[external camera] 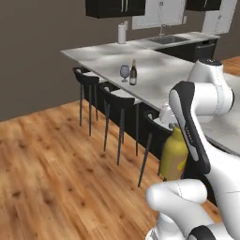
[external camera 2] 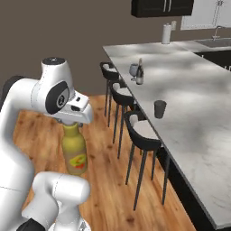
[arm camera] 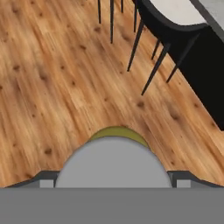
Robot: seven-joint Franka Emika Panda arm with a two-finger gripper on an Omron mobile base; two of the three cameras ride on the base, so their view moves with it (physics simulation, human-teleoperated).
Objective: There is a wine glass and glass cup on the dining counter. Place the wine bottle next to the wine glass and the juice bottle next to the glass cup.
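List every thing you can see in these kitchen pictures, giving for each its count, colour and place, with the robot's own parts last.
dining counter: one, grey-white marble top on a dark base, running along the right.
stools: three, dark with pale seats, along the counter's near side.
wine glass: one, clear greyish, on the counter near its edge.
wine bottle: one, dark, standing right beside the wine glass.
glass cup: one, dark grey, alone on the counter, nearer the robot.
paper towel roll: one, white, at the far end of the counter.
sink: one, grey, in the back counter.
floor: wood, brown.
juice bottle: one, yellow with a red-orange label, hanging over the floor.
gripper: one, shut on the juice bottle's top.
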